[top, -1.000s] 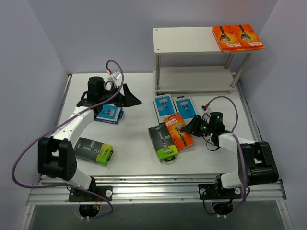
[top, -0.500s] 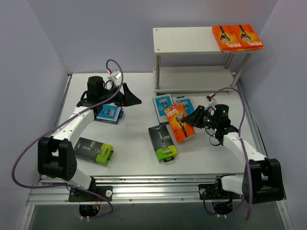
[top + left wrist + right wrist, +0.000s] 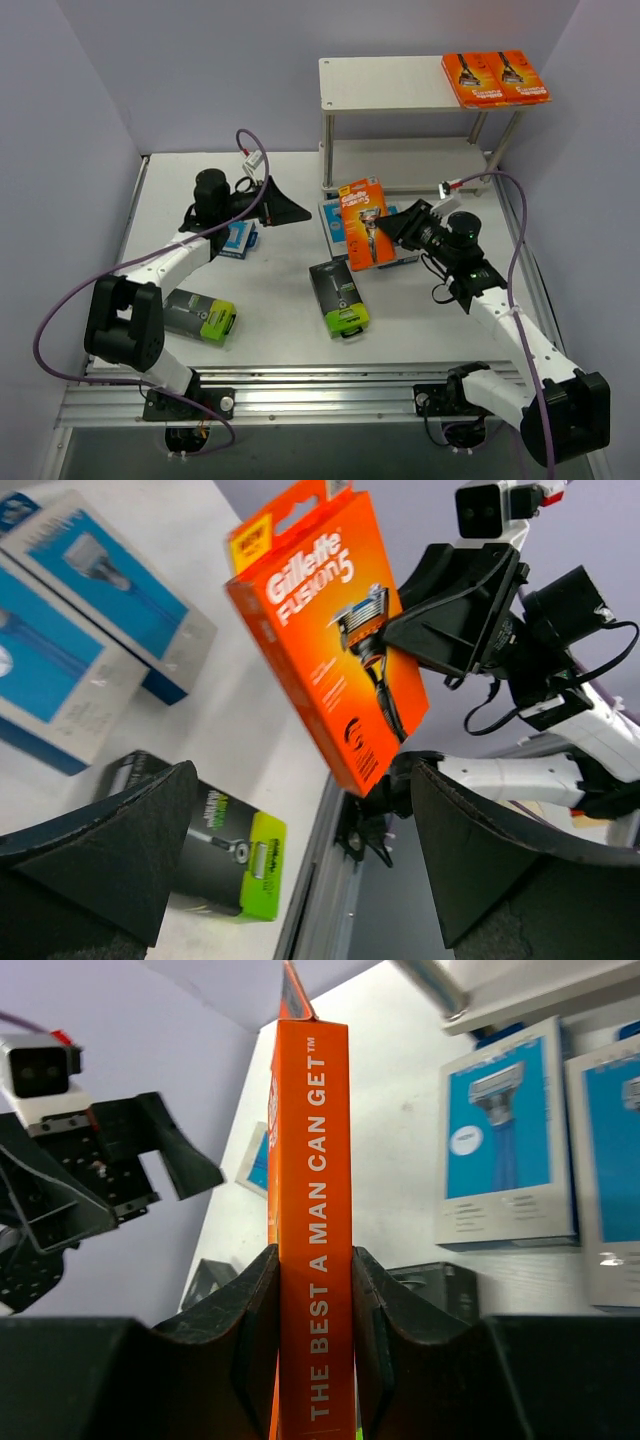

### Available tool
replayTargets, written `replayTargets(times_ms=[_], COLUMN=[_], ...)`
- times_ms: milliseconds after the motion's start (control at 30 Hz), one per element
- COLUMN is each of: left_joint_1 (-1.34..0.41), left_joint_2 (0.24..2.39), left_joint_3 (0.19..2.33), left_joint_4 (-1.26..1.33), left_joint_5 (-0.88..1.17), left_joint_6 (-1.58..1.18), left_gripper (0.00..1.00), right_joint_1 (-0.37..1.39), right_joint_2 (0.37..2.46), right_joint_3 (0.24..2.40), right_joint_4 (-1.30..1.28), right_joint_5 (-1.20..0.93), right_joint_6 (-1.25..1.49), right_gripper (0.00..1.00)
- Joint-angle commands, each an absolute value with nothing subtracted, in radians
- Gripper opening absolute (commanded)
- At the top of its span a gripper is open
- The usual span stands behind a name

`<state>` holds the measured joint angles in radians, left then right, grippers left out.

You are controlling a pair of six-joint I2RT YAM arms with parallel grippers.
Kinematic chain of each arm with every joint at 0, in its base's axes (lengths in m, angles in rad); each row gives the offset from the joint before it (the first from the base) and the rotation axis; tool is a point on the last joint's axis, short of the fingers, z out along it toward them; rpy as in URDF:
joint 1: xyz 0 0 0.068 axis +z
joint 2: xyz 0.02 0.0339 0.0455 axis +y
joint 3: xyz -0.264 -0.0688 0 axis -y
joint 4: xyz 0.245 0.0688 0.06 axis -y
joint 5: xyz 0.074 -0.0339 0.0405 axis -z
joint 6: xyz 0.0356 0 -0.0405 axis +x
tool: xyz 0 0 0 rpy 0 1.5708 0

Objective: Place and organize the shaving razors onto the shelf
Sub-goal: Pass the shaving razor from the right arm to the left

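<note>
My right gripper [image 3: 397, 228] is shut on an orange razor pack [image 3: 363, 222] and holds it upright in the air in front of the shelf [image 3: 385, 83]. In the right wrist view the fingers clamp the pack's narrow edge [image 3: 315, 1210]. Two orange packs [image 3: 495, 78] lie on the shelf's top board at the right. Two light blue packs [image 3: 333, 222] lie below the held pack. A black and lime pack [image 3: 340, 298] lies nearer. My left gripper [image 3: 285, 205] is open and empty, hovering left of the held pack [image 3: 330, 640].
A third blue pack [image 3: 238, 238] lies under my left arm. A second black and lime pack [image 3: 200, 315] lies at the near left. The shelf's lower board [image 3: 410, 165] is bare. Purple walls close in on both sides.
My right gripper lifted the orange pack off the table and carried it up and back towards the shelf. My left gripper swung slightly right and up.
</note>
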<state>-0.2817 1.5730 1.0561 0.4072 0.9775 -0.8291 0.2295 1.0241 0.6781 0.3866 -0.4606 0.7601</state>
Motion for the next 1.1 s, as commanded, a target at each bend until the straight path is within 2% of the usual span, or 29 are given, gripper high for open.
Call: replayTargets(times_ms=[0,300,367,467,500,600,633,767,1067], left_joint_1=[-0.356,-0.454,-0.471,-0.491,-0.492,-0.486,-0.485,-0.457,-0.377], left_joint_2=[1.591,1.641,1.649,1.677,1.699,1.750,1.764,1.810,1.772], left_joint_3=[1.048,1.045,1.034,1.008,1.003,0.988,0.989,0.991,1.015], left_joint_4=[0.597,0.598,0.639,0.822,0.936,1.164,1.211,1.426,1.427], left_joint_5=[1.032,1.032,1.037,1.066,1.072,1.083,1.085,1.081,1.124], left_joint_6=[-0.928,-0.934,-0.978,-1.113,-1.155,-1.325,-1.395,-1.535,-1.549], left_gripper=[0.97,0.96,0.92,0.76,0.64,0.43,0.31,0.19,0.05], right_joint_1=[0.327,0.463,0.471,0.488,0.497,0.511,0.518,0.526,0.532], right_joint_2=[1.028,1.066,1.065,1.062,1.063,1.060,1.055,1.013,0.917], right_joint_3=[0.744,0.750,0.724,0.680,0.673,0.667,0.666,0.638,0.595], right_joint_4=[0.534,0.686,0.739,0.810,0.819,0.812,0.807,0.773,0.646], right_joint_5=[-0.336,-0.224,-0.213,-0.180,-0.167,-0.150,-0.135,-0.109,-0.136], right_joint_6=[0.833,0.848,0.857,0.882,0.890,0.881,0.874,0.853,0.776], right_gripper=[0.00,0.00,0.00,0.00,0.00,0.00,0.00,0.00,0.01])
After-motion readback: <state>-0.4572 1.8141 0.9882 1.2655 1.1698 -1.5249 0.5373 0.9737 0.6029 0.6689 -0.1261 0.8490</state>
